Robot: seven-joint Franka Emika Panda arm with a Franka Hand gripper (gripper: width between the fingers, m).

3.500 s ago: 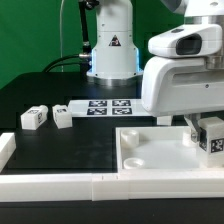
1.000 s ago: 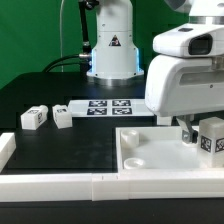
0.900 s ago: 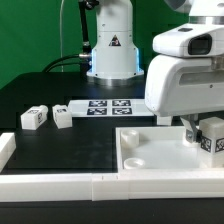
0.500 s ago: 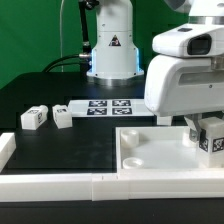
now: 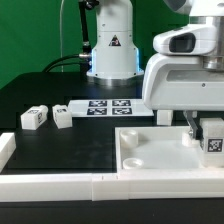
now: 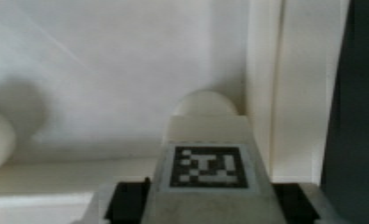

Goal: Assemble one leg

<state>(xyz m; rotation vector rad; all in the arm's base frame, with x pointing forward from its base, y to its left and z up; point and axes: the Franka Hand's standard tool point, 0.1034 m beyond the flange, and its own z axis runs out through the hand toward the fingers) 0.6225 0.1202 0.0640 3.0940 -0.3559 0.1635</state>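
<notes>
Over the smooth white panel (image 5: 160,152), your end effector (image 5: 212,137) clamps one chunky tagged leg (image 5: 214,140); two more legs (image 5: 34,117) (image 5: 63,116) rest on the black table (image 5: 70,150).

A black matte table (image 5: 60,150) is carrying two small chunky white tagged blocks (image 5: 34,117) (image 5: 63,116) at the exterior view's left, a flat white marker board (image 5: 105,106) farther back, a large white square panel (image 5: 160,150) (round sockets) and a white rail (image 5: 70,185) nearest.

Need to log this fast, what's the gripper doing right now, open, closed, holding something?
Gripper: closed on a leg, holding it over the white panel.
</notes>
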